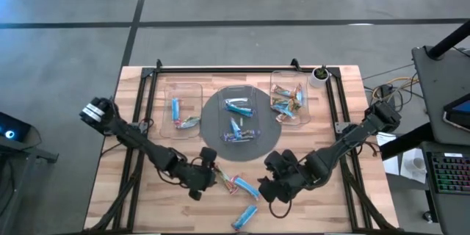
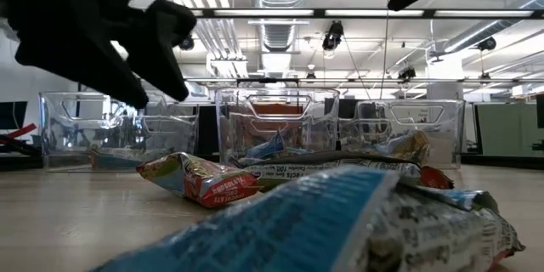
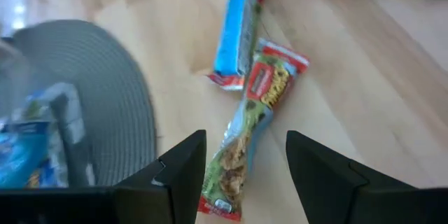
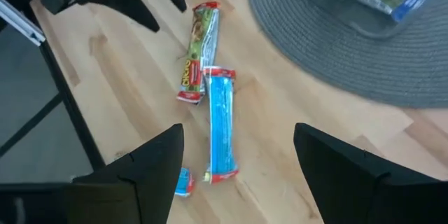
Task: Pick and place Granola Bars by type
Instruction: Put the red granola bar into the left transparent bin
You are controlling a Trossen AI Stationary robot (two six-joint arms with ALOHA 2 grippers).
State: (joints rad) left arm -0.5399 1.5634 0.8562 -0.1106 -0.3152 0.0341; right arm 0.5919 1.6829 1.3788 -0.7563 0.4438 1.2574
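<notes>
Here, the left hand [image 3: 241, 171] is held released, its fingers spread either side of a green-and-red granola bar [image 3: 253, 122] lying on the wooden worktop [image 3: 364, 98]; the step is best done by lowering straight and closing across the bar's middle, clear of the light-blue bar [image 3: 236, 31] touching its far end. The right hand [image 4: 238, 175], also released, hovers over that blue bar. Beyond both hands, three clear trays [image 1: 181, 110] hold sorted bars, the middle one on a round grey plate [image 1: 213, 117].
</notes>
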